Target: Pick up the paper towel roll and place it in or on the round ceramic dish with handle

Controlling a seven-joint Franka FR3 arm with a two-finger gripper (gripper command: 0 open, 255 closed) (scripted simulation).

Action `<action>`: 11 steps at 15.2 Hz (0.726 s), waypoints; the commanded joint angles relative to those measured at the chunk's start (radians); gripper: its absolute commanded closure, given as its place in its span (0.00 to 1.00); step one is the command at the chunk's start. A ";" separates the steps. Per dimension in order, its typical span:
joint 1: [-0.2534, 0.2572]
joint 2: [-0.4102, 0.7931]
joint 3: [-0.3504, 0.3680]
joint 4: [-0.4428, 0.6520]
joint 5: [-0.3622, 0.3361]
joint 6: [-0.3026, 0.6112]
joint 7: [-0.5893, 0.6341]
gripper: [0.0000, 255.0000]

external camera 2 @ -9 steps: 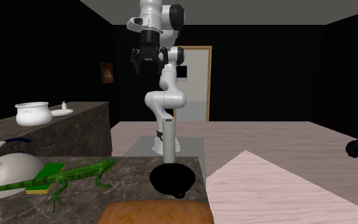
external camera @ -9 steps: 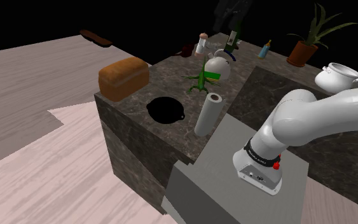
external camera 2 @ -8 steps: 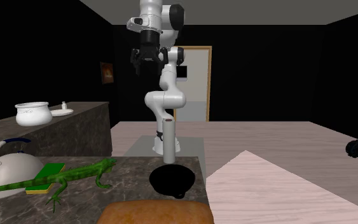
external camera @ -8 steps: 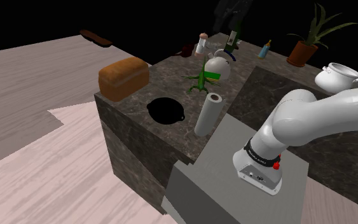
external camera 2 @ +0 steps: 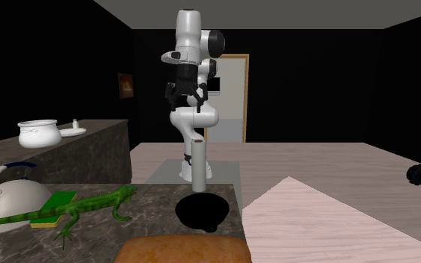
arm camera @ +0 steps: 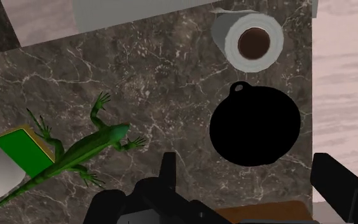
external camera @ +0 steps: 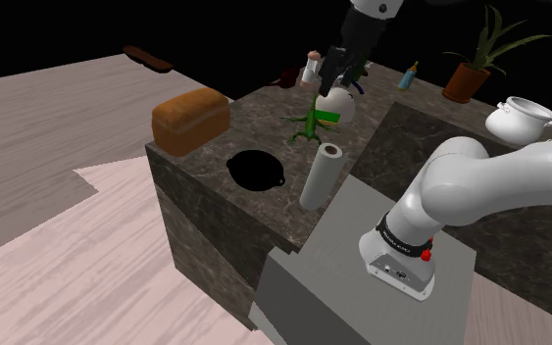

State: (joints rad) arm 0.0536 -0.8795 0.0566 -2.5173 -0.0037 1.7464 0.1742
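A white paper towel roll (external camera: 322, 176) stands upright near the edge of a dark marble counter (external camera: 254, 113), close to the stand. Beside it lies a round black dish (external camera: 257, 169) with a small loop handle. My gripper (external camera: 340, 69) hangs high above the counter, open and holding nothing. In the second exterior view the gripper (external camera 2: 184, 93) is well above the roll (external camera 2: 199, 166) and the dish (external camera 2: 203, 211). The wrist view looks straight down: the roll (arm camera: 248, 41) and dish (arm camera: 255, 130) lie far below, the dish between my spread fingers (arm camera: 168, 170).
A brown loaf (external camera: 191, 120) sits at the counter corner beyond the dish. A green lizard (external camera: 310, 123), a green sponge and a white kettle (external camera: 334, 101) are farther back. A white pot (external camera: 521, 118), a potted plant (external camera: 470, 73) and bottles (external camera: 409, 75) stand on the adjoining counter.
The arm has swung down: the gripper dropped and now enters the top of the shoulder view. In the second exterior view it sits lower and slightly right. Nothing on the counter moved.
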 commanded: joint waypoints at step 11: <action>0.074 -0.059 0.082 -0.319 0.061 0.174 0.043 0.00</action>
State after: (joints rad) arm 0.1240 -0.9392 0.1345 -2.8205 0.0539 1.9054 0.2144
